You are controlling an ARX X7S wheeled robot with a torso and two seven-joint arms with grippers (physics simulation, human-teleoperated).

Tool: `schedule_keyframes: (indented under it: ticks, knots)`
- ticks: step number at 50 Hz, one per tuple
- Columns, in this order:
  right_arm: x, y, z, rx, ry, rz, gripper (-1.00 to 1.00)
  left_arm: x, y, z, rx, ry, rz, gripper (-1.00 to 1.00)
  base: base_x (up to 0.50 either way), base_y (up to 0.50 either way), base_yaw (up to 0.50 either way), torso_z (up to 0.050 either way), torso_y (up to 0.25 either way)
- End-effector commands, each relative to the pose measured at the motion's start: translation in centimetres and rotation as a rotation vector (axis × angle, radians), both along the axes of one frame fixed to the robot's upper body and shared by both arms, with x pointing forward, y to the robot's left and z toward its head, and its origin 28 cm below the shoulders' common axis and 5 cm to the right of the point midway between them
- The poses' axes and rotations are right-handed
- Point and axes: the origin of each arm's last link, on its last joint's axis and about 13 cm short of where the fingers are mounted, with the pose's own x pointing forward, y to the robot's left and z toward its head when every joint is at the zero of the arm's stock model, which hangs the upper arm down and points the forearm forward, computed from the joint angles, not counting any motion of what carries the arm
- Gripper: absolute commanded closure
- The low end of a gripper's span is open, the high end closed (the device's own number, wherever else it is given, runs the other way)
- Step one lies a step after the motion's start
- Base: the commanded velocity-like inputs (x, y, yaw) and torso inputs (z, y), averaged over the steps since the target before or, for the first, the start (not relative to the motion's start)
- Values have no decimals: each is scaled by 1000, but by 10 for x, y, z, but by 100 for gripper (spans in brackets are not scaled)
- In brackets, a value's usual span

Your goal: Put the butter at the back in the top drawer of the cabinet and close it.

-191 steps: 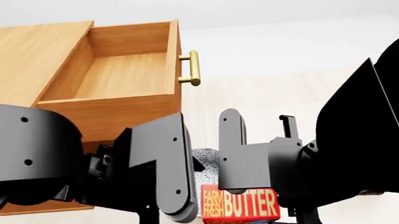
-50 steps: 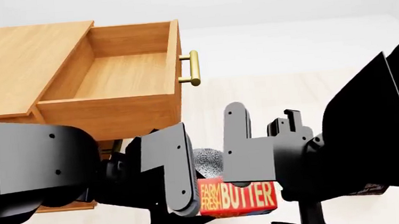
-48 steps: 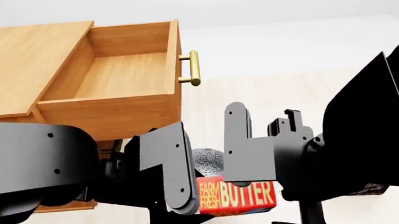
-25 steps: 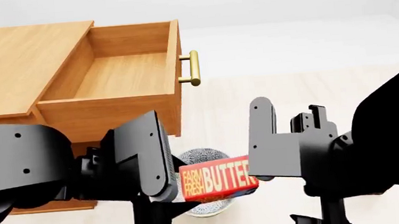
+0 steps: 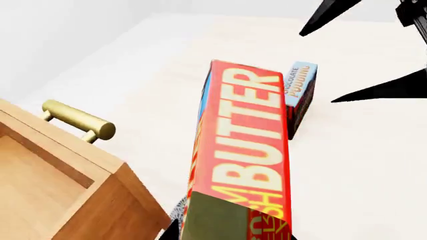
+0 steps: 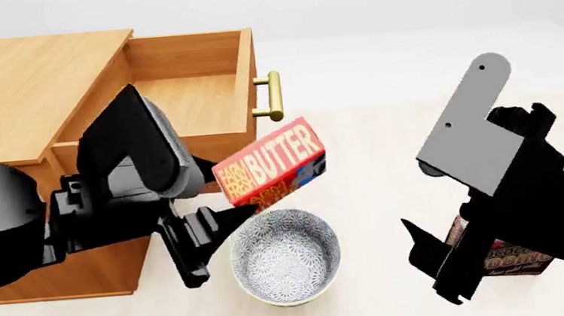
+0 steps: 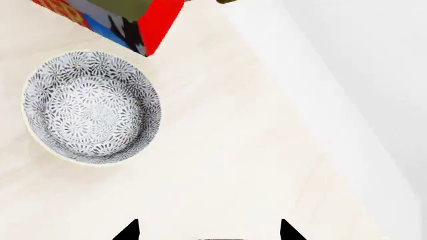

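Butter [image 6: 268, 165] now rides tilted in our left gripper [image 6: 227, 204], lifted from low between both arms to beside the open top drawer [image 6: 179, 106], above the bowl [image 6: 284, 257]; our right gripper [image 7: 207, 231], spread empty, has withdrawn.

The pale wooden floor [image 6: 361, 137] carries the cabinet [image 6: 25, 87], a patterned bowl [image 6: 284, 256] and a chocolate pudding box [image 5: 298, 95].
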Motion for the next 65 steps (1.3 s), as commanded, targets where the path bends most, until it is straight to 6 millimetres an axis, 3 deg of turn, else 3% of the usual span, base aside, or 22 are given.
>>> schedule_keyframes:
  ticks: [1, 17, 36, 50, 65]
  knots:
    - [-23, -10, -11, 218, -261, -229, -100, -3, 5, 27, -136, -81, 202, 100, 0, 0, 0, 0, 0]
    - [-59, -6, -46, 430, -534, -327, -100, -5, 2, 74, -227, -113, 344, 100, 0, 0, 0, 1, 1]
    - [-67, -3, -72, 611, -754, -335, -100, 42, -3, 119, -216, -100, 539, 100, 0, 0, 0, 1, 1]
    - [-74, 0, -86, 632, -803, -342, -100, 77, -9, 129, -181, -80, 614, 100, 0, 0, 0, 0, 1]
    - [-82, 2, -96, 651, -855, -358, -100, 111, -13, 118, -161, -32, 668, 100, 0, 0, 0, 1, 1]
